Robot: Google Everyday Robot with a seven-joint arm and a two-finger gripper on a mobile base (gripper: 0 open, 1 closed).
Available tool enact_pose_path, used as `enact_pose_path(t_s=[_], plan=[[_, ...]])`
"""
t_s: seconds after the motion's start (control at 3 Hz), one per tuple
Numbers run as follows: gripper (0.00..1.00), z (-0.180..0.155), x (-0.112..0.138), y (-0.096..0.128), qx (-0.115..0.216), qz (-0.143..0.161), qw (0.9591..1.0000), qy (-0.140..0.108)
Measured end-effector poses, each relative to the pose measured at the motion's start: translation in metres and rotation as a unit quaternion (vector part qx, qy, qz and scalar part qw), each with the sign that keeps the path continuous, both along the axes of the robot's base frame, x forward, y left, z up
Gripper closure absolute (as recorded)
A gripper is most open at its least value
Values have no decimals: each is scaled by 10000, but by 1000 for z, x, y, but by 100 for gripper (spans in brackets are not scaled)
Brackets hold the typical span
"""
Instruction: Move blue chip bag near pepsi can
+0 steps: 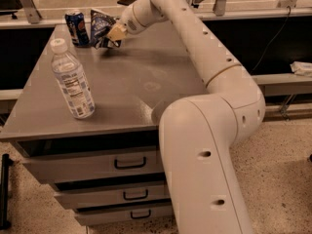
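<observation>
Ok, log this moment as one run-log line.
gripper: far end of table, opening around blue chip bag | bag: close beside pepsi can | release: under way

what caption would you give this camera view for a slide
Gripper releasing the blue chip bag beside the pepsi can at the table's far-left corner, water bottle upright nearer the front.
</observation>
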State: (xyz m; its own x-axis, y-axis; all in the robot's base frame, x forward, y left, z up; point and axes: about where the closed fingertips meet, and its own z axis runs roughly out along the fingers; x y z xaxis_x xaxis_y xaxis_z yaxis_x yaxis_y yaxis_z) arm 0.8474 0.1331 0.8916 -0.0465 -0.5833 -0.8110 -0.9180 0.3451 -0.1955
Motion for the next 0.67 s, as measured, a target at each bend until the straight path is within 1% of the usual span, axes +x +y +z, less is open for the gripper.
enact_pose_path(t_s=[0.67], plan=[[5,-8,-6,15,-78,157,9998,97]])
